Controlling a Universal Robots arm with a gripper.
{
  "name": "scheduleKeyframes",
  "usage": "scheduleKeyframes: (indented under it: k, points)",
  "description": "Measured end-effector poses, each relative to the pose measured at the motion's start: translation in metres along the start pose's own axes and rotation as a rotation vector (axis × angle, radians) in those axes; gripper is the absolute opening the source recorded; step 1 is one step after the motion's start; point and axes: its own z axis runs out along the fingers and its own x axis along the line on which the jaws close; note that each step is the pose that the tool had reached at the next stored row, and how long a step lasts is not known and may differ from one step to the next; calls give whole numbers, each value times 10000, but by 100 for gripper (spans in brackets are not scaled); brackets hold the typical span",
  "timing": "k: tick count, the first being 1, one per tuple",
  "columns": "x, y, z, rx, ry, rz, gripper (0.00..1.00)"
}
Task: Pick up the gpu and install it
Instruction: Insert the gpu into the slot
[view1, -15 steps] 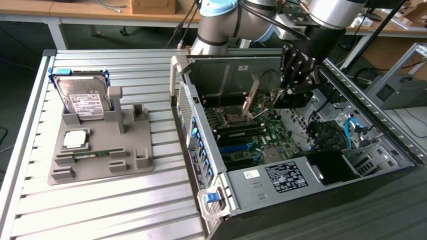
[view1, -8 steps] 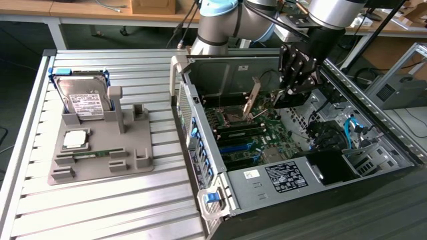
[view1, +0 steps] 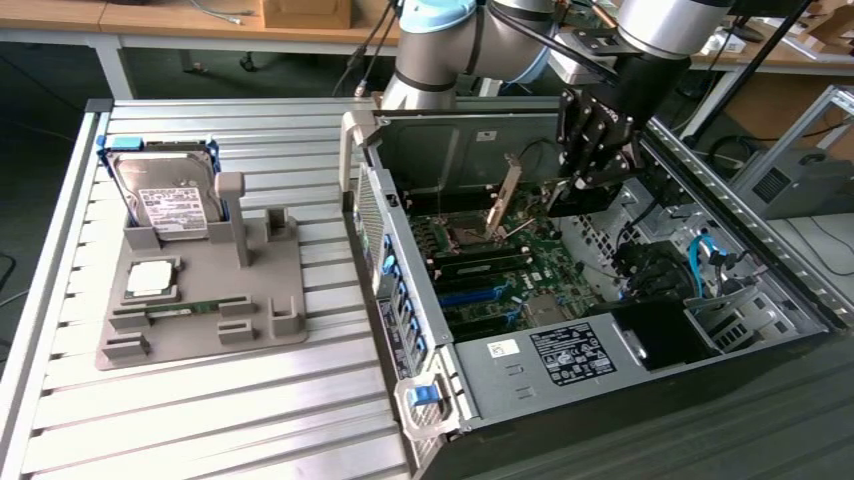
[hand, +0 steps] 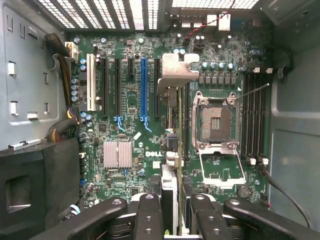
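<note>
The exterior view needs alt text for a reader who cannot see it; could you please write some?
The robot arm's gripper reaches into an open computer case and holds the gpu on edge over the motherboard. On the exterior view's left, a grey tray on a slatted table carries a hard drive.

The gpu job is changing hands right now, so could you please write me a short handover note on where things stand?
Gripper: shut on the gpu, which sits edge-on between the fingers.
Gpu: inside the open computer case, above the motherboard, beside the expansion slots, with its silver bracket end towards the vented rear wall.
Done: the gpu is picked up and brought into the case.
Left: the install. The card's edge is not yet seated in a slot.
Also: the grey holder on the table holds the hard drive.
</note>
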Motion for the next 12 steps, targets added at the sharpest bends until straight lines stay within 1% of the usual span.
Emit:
scheduleKeyframes:
  k: [4, 12]
  points:
    - [0, 4, 0, 0, 0, 1, 27]
    - [21, 80, 2, 1, 0, 0, 27]
